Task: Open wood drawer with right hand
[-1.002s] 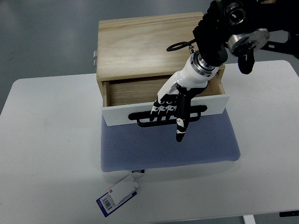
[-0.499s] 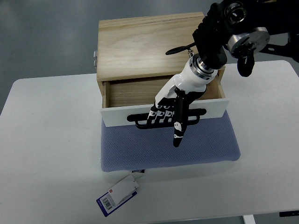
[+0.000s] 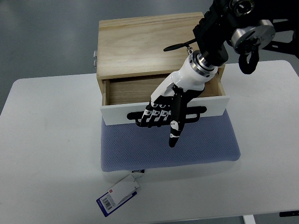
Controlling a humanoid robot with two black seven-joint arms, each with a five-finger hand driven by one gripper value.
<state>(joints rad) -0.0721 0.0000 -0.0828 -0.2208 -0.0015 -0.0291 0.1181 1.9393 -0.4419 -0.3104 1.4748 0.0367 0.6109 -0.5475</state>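
- A tag (image 3: 117,195) with a barcode lay nearest on the white table (image 3: 46,154), just off the front edge of the mat and joined to it by a short string.
- A blue mat (image 3: 168,149) lay on the table in front of the box, with its far edge under the drawer front.
- The drawer (image 3: 164,100) stood partly pulled out of the box, its white front (image 3: 117,115) over the mat's far edge and its bare wood floor showing behind.
- A black handle (image 3: 196,112) ran along the middle of the white front.
- The right hand (image 3: 166,109) came down from the upper right, with its fingers (image 3: 154,115) open over the handle and not gripping it.
- One digit (image 3: 174,128) stuck out straight past the front, pointing down over the mat and touching nothing that could be made out.
- The wood box (image 3: 149,42) sat at the far edge of the table, its top plain and a small metal fitting (image 3: 95,59) on its left side.
- The black arm (image 3: 233,23) rose behind the box's right corner.
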